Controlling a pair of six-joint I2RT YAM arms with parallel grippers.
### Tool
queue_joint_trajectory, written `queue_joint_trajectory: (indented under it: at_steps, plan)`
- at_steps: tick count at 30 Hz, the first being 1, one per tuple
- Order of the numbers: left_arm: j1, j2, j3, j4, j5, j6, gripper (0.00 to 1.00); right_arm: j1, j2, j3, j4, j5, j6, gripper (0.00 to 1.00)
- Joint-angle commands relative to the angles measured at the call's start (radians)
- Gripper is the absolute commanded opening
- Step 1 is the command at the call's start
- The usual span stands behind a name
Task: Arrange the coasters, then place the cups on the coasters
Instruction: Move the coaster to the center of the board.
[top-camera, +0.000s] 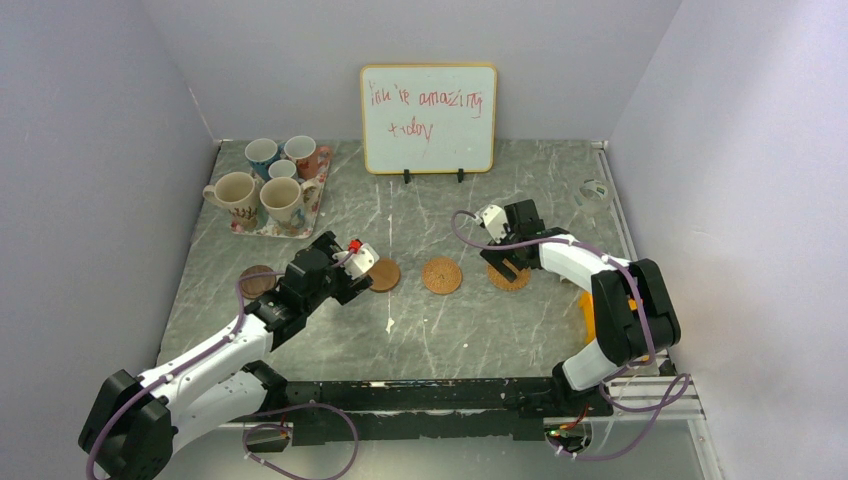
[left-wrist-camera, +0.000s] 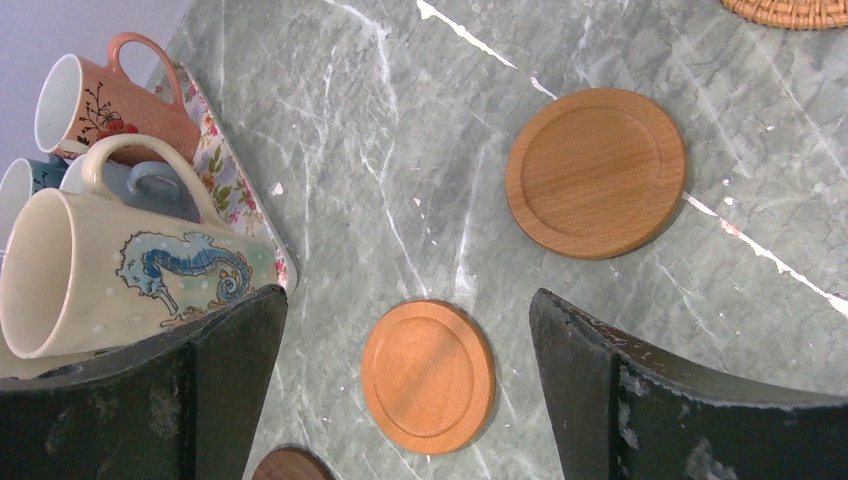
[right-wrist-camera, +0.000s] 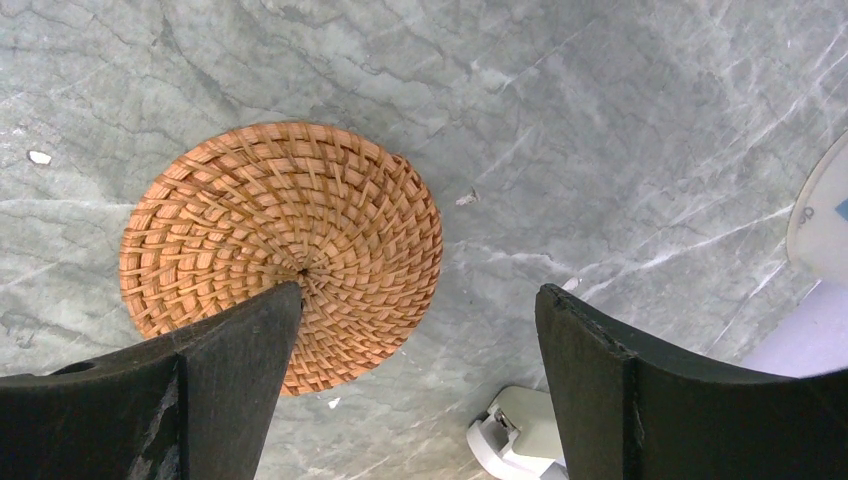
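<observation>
Several cups stand on a floral tray (top-camera: 300, 225) at the back left: two cream mugs (top-camera: 236, 192), a blue one (top-camera: 262, 153), an orange one (top-camera: 303, 155) and a small grey one (top-camera: 282, 169). Along the middle lie a dark brown coaster (top-camera: 258, 281), a wooden coaster (top-camera: 384, 274) and two woven coasters (top-camera: 441, 275) (top-camera: 510, 280). My left gripper (left-wrist-camera: 407, 300) hangs open above another wooden coaster (left-wrist-camera: 428, 376), which the arm hides from the top camera. My right gripper (right-wrist-camera: 417, 295) is open over the edge of the right woven coaster (right-wrist-camera: 270, 220), holding nothing.
A whiteboard (top-camera: 428, 118) leans on the back wall. A white ring (top-camera: 596, 190) lies at the back right, and an orange object (top-camera: 588, 315) sits beside the right arm. A small white clip (right-wrist-camera: 520, 430) lies close to the right fingers.
</observation>
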Motion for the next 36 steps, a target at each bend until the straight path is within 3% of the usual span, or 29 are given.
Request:
queue_joint_trajectory:
  at_steps: [1, 36]
  plan:
    - [0.005, -0.015, -0.001, 0.012, 0.013, -0.002, 0.96, 0.017, 0.011, -0.045, -0.13, -0.085, 0.005, 0.93]
    - [0.004, -0.008, -0.001, 0.017, 0.012, 0.0, 0.96, 0.038, -0.027, -0.049, -0.132, -0.095, 0.001, 0.94]
